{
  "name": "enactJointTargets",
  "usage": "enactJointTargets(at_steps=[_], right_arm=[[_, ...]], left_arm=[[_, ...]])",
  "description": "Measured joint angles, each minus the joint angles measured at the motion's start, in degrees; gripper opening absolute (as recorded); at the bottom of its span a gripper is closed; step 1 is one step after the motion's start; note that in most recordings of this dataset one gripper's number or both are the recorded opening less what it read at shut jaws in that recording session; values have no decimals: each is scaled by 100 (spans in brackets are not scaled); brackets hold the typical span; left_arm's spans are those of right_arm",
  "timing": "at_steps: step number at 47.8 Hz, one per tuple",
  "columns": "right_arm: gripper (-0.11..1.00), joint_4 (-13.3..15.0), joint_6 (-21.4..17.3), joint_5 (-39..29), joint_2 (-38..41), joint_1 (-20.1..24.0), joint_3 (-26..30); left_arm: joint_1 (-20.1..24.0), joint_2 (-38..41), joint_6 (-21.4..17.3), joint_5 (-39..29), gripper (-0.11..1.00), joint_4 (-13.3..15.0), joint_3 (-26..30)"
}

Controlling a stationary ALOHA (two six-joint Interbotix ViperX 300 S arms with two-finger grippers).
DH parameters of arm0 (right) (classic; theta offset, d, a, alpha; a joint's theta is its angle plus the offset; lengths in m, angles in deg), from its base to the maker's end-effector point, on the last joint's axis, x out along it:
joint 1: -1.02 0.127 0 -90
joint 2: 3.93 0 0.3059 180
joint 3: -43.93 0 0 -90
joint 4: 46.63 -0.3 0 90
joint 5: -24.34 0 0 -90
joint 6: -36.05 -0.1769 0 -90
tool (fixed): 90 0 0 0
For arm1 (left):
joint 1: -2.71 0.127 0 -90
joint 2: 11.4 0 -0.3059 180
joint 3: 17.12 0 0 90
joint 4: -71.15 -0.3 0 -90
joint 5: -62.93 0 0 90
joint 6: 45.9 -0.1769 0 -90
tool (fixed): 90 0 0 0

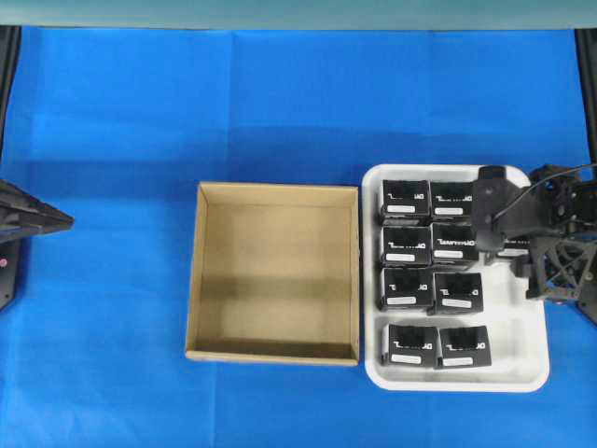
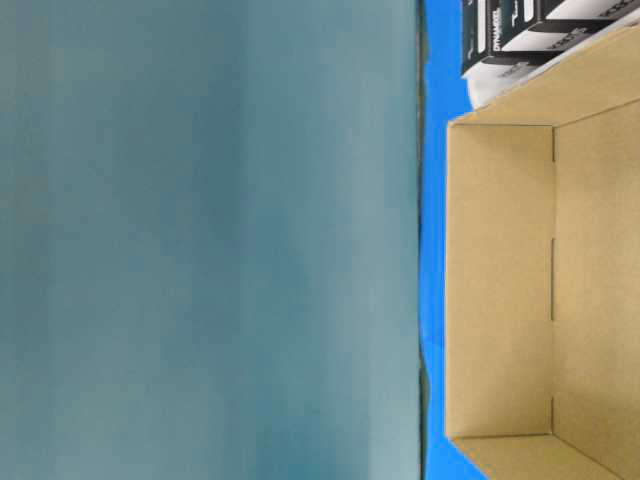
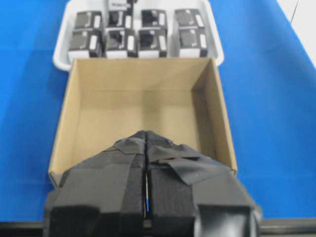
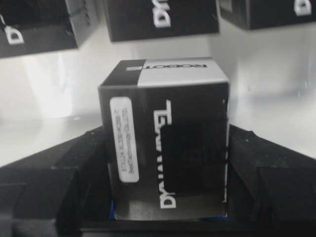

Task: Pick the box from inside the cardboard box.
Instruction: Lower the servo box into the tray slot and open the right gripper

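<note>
The cardboard box [image 1: 277, 190] sits mid-table, wide and shallow, with nothing on its tan floor; it also shows in the left wrist view [image 3: 138, 113] and the table-level view [image 2: 500, 280]. My right gripper [image 1: 509, 245] is over the right side of the white tray [image 1: 522, 345]. It is shut on the box [image 4: 165, 123], a black carton with white lettering and a white label, gripped between both fingers [image 4: 74, 168]. In the overhead view the gripper mostly hides this carton. My left gripper [image 1: 58, 221] is shut and empty at the far left, its tips [image 3: 146, 136] pointing at the cardboard box.
Several identical black cartons [image 1: 406, 199] stand in two columns in the tray, right of the cardboard box. They also show in the left wrist view [image 3: 123, 39] and behind the held carton [image 4: 158, 17]. Blue cloth [image 1: 187, 103] covers the table.
</note>
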Motion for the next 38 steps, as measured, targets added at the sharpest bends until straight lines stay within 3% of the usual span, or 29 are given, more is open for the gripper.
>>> enactJointTargets(at_steps=[19, 27, 34, 38], right_arm=[[62, 0, 229, 299, 185, -316, -88], [62, -158, 229, 325, 185, -325, -123], [94, -290, 193, 308, 185, -334, -149], [100, -299, 158, 316, 176, -334, -141]], left_arm=[[-9, 0, 26, 0, -7, 0, 0], [0, 0, 26, 9, -7, -9, 0], [0, 0, 26, 9, -7, 0, 0], [-9, 0, 26, 9, -7, -9, 0]])
